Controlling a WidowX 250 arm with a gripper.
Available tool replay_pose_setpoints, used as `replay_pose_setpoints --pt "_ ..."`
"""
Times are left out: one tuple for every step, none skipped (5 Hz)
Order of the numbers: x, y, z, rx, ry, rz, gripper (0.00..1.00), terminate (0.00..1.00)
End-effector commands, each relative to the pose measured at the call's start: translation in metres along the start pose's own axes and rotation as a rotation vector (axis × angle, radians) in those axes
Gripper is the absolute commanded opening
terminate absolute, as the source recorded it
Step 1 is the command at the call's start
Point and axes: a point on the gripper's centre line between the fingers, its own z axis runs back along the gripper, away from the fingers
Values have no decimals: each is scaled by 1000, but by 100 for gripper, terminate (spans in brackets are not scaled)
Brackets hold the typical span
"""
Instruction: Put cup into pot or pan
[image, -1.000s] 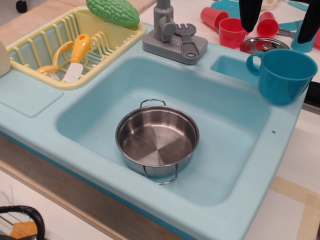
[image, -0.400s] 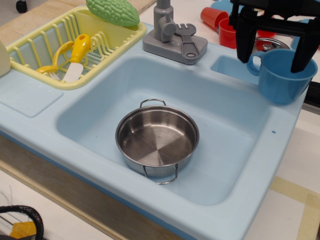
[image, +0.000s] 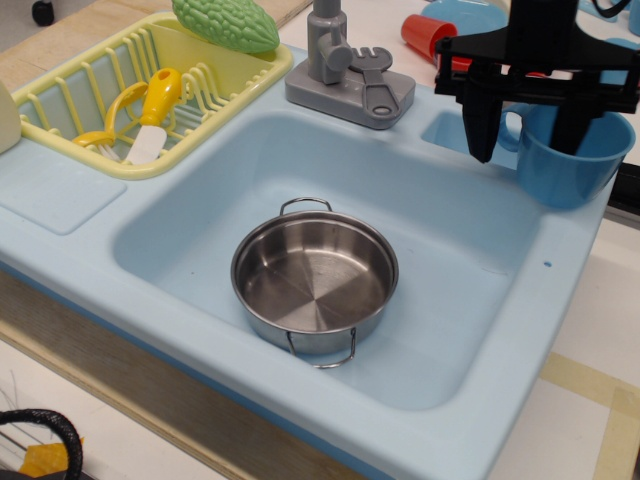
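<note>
The teal-blue cup (image: 562, 172) stands upright on the sink's right rim, its loop handle pointing left. My black gripper (image: 525, 148) is open and low over it. The left finger (image: 480, 130) hangs outside the cup by the handle. The right finger (image: 572, 118) reaches down inside the cup's mouth. The jaws straddle the cup's left wall without closing on it. The shiny steel pan (image: 315, 275) with two wire loop handles sits empty in the bottom of the light-blue sink basin (image: 200, 215), to the lower left of the cup.
A grey toy faucet (image: 340, 65) stands behind the basin. A yellow dish rack (image: 90, 150) at the left holds yellow utensils and a green gourd (image: 225, 22). A red cup (image: 425, 32) lies behind the gripper. A small recess (image: 450, 135) lies left of the cup.
The gripper has come down from above the frame's top onto the cup, shifting slightly left; its fingers now straddle the cup's handle-side wall. Cup and pan have not moved.
</note>
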Motion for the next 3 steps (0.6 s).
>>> replay_pose_setpoints --pt "-2 1 7 -13 -33 17 0 0" --pt "-9 2 14 7 -33 47 0 0" --pt "-22 14 22 9 -63 114 0 0"
